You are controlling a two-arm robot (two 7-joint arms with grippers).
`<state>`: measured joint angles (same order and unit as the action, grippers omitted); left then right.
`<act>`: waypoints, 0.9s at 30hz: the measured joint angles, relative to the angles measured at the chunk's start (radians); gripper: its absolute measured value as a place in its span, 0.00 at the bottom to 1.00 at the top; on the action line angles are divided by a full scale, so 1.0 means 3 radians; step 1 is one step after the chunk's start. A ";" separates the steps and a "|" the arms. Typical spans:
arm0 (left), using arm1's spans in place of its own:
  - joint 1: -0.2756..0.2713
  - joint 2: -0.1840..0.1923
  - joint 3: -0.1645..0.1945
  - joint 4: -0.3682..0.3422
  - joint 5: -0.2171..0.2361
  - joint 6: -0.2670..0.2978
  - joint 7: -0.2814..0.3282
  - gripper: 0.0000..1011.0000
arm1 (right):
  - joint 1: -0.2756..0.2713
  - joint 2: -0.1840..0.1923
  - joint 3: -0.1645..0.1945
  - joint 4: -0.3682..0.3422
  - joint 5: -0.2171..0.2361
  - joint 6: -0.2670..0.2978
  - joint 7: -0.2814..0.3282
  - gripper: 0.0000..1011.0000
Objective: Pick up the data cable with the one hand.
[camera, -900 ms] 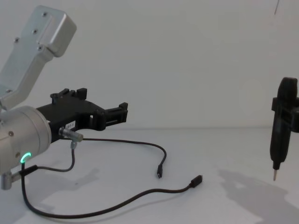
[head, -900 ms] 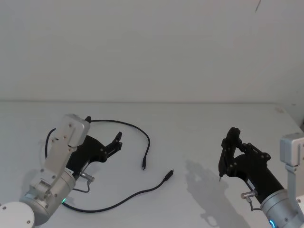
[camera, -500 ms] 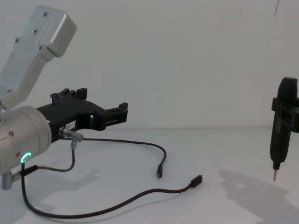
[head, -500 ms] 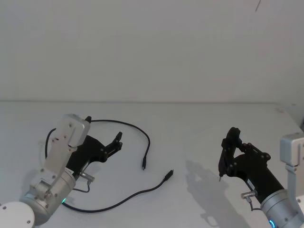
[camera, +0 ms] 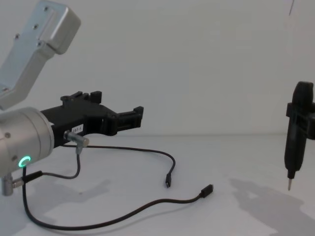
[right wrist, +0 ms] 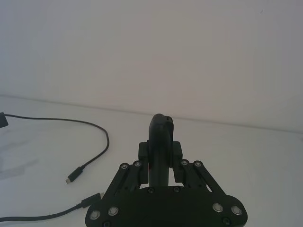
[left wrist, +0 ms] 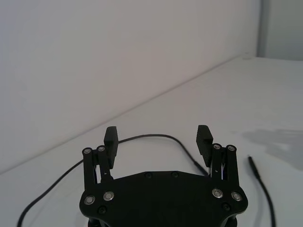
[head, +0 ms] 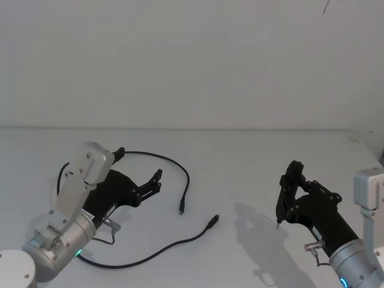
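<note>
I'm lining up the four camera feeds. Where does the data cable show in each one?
Head view: the data cable curls on the table left of centre, ahead of the open left gripper.
Left wrist view: it arcs beyond that gripper's fingertips.
Right wrist view: on the table, off to the side of the right gripper.
Chest view: low centre.
Shared landmark: its two plugs lying close together.

Black data cable (head: 188,179) lies curled around the spread left claw (head: 158,181).

Left gripper (head: 138,166) hangs over the table's left side, fingers spread wide, aimed forward-right. Right gripper (head: 279,219) sits near the right edge, fingers closed around a black pen-shaped tool, its tip pointing down.
</note>
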<state>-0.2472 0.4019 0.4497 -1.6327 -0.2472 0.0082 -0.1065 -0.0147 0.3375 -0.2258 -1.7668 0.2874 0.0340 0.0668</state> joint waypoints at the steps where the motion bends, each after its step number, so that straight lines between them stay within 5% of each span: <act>1: -0.0004 0.0014 -0.0001 -0.0003 -0.0030 0.0000 -0.0058 0.99 | 0.0000 0.0000 0.0000 0.0000 0.0000 0.0000 0.0000 0.28; 17: -0.0027 0.0244 -0.0016 -0.0057 -0.0438 0.0183 -0.0809 0.99 | 0.0000 0.0000 0.0000 0.0000 0.0000 0.0000 0.0000 0.28; 27: -0.0108 0.0477 0.0095 0.0032 -0.0667 0.0413 -0.1407 0.99 | 0.0000 0.0000 0.0000 0.0000 0.0000 0.0000 0.0000 0.28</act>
<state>-0.2797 0.5450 0.4783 -1.6232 -0.4472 0.1320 -0.5285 -0.0146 0.3375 -0.2259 -1.7667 0.2874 0.0340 0.0668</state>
